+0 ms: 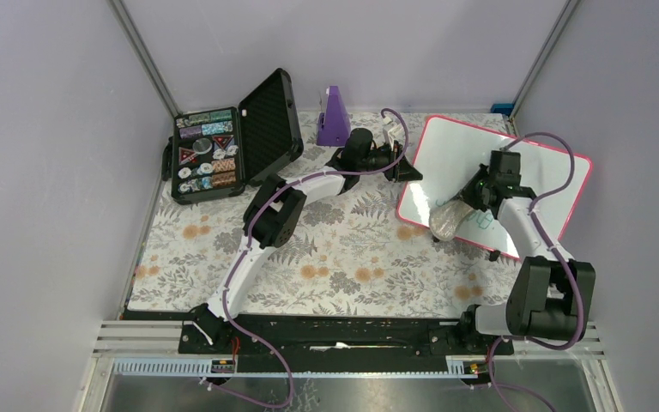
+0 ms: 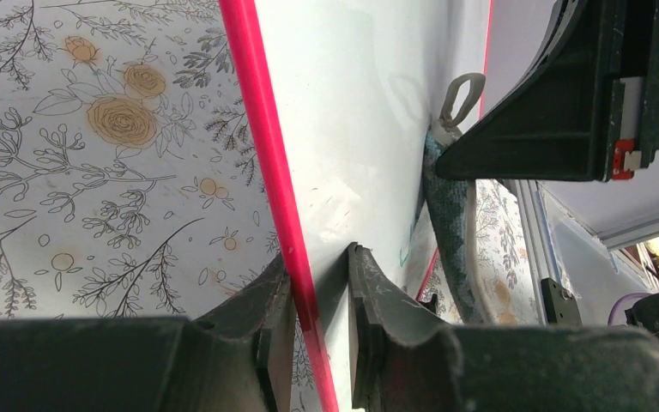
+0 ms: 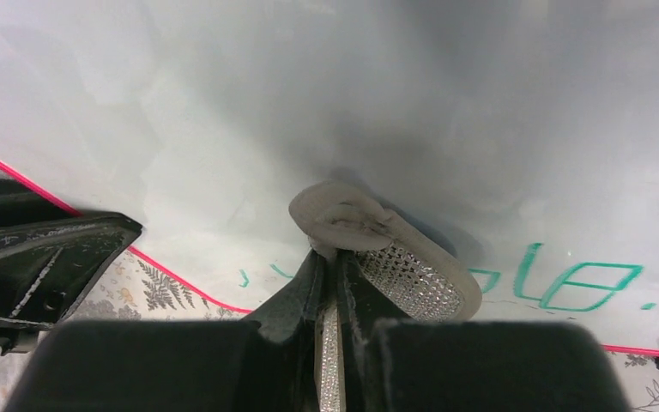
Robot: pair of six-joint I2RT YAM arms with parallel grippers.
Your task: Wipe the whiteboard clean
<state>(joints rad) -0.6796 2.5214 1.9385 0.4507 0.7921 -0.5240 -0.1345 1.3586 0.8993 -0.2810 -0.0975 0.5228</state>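
The whiteboard (image 1: pixel 472 163), glossy white with a thin pink-red frame, lies tilted at the right of the table. My left gripper (image 1: pixel 401 165) is shut on its left edge; in the left wrist view the fingers (image 2: pixel 369 292) pinch the pink frame (image 2: pixel 266 146). My right gripper (image 1: pixel 474 199) hovers over the board's lower part, shut on a grey oval sponge (image 1: pixel 448 219). The right wrist view shows that sponge (image 3: pixel 412 275) pressed to the board (image 3: pixel 309 103), beside green handwriting (image 3: pixel 575 279) near the bottom frame.
An open black case (image 1: pixel 223 146) with small colourful items sits at the back left. A purple wedge-shaped object (image 1: pixel 334 116) stands at the back middle. A floral cloth (image 1: pixel 326 257) covers the table. Grey walls close in on both sides.
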